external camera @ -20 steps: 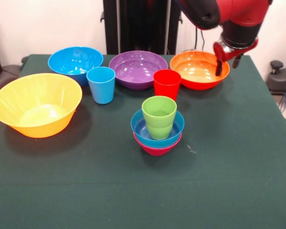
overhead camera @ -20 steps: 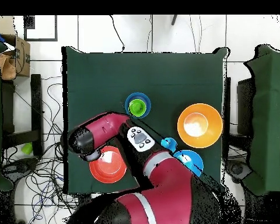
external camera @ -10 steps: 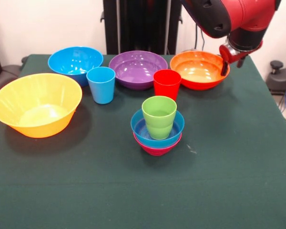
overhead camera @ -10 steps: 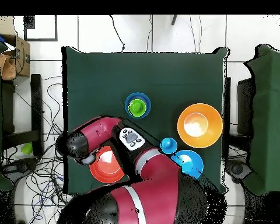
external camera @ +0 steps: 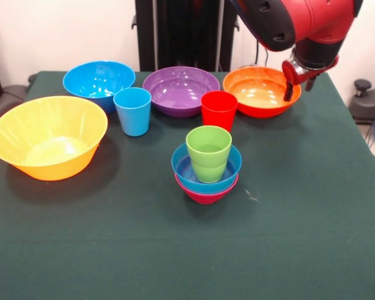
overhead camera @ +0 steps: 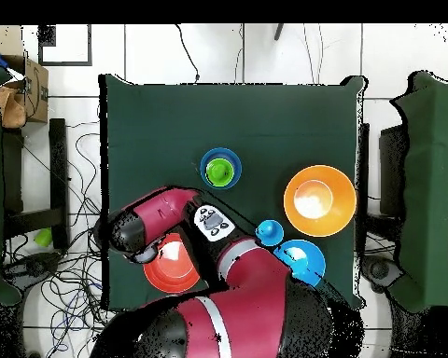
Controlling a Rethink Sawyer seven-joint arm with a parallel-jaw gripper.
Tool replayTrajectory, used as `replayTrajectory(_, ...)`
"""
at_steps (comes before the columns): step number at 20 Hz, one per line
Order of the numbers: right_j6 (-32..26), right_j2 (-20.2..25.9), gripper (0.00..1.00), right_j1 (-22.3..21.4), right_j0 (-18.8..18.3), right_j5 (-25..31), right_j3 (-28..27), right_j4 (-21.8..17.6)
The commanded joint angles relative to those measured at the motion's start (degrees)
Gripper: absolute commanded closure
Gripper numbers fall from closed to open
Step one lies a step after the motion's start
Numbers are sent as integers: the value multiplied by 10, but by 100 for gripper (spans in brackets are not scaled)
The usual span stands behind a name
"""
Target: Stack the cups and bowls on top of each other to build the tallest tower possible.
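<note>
A lime green cup (external camera: 209, 152) stands in a small blue bowl (external camera: 189, 167), which is nested in a small magenta bowl (external camera: 206, 195) at mid-table. This pile also shows in the overhead view (overhead camera: 219, 171). The very large yellow-orange bowl (external camera: 49, 136) stands alone at the left. The large blue bowl (external camera: 99, 80), purple bowl (external camera: 180, 89) and red-orange bowl (external camera: 260, 90) line the far edge. The light blue cup (external camera: 132, 110) and red cup (external camera: 219, 110) stand in front of them. My gripper (external camera: 298, 85) hangs open and empty over the red-orange bowl's right rim.
The dark green table (external camera: 300, 206) ends close behind the bowls, at the black pedestal (external camera: 181, 31). In the overhead view my arm (overhead camera: 237, 280) covers the purple bowl and red cup. A cardboard box (overhead camera: 22, 89) stands off the table.
The gripper shifted slightly sideways and down, staying over the red-orange bowl's right rim. The cups and bowls have not moved.
</note>
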Motion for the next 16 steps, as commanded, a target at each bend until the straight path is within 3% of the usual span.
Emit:
replayTrajectory(1,64,-44,0,0,16,-67,-14,-25)
replayTrajectory(8,80,-62,0,27,36,-91,-7,-9)
replayTrajectory(12,169,-102,0,2,79,-80,21,34)
replayTrajectory(16,304,-146,0,-57,157,-56,77,129)
